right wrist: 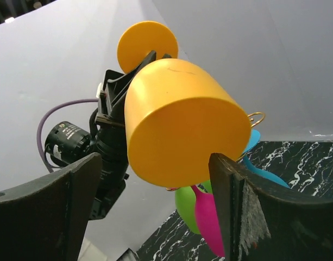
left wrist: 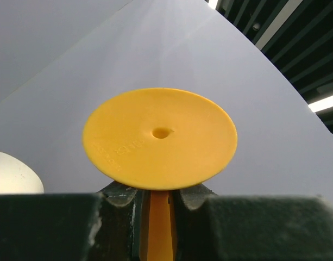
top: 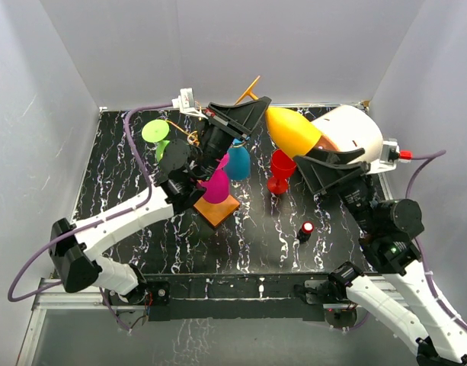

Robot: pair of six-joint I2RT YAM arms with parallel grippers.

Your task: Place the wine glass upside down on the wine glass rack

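Observation:
The yellow wine glass (top: 292,131) is held in the air, lying nearly sideways above the back of the table. My left gripper (top: 244,114) is shut on its stem (left wrist: 159,228), just below the round foot (left wrist: 159,142). My right gripper (top: 313,160) is open, with its fingertips near the rim of the glass's bowl (right wrist: 177,119); I cannot tell whether they touch it. The wine glass rack (top: 216,210), with gold scrolls (right wrist: 257,117) on an orange-brown base, stands under my left arm. Pink (top: 215,187), blue (top: 238,162) and green (top: 155,133) glasses hang on it.
A red wine glass (top: 281,171) stands upright on the black marbled table (top: 256,244) right of the rack. A small red-topped black object (top: 305,229) lies nearer the front. A white dome-shaped object (top: 355,133) sits at the back right. Grey walls enclose the table.

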